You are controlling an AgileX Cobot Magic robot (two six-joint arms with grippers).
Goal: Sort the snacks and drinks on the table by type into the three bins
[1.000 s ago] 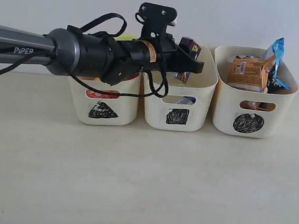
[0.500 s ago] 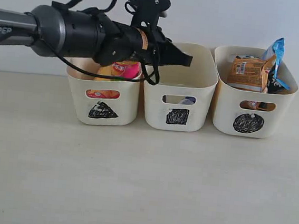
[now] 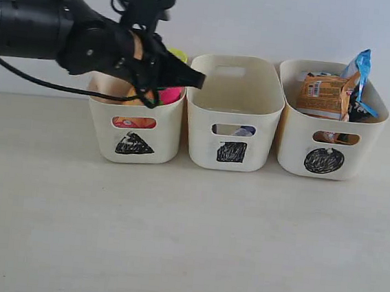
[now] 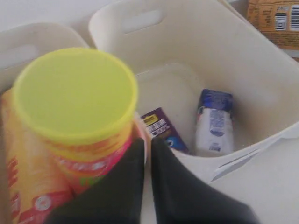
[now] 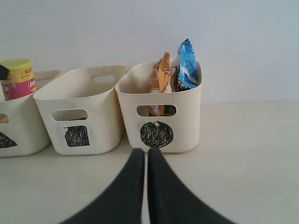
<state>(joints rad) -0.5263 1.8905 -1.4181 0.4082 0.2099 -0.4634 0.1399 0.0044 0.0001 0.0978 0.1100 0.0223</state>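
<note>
The left gripper [image 3: 197,81] is drawing back toward the upper left of the exterior frame, jaws closing empty, its tip now above the triangle bin [image 3: 103,134]. The dark purple carton [image 4: 161,128] it was carrying is lying inside the square bin [image 3: 233,122].

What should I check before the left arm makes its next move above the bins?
1. the left gripper is shut, holding nothing: ok.
2. its gap to the yellow-lidded chip canister in the triangle bin: cannot tell.
3. the purple carton and the blue-white carton lie in the square bin: ok.
4. the orange bag and the blue bag stand in the circle bin: ok.
5. nothing unsorted shows on the table: ok.
6. the right gripper is shut, short of the bins: ok.
</note>
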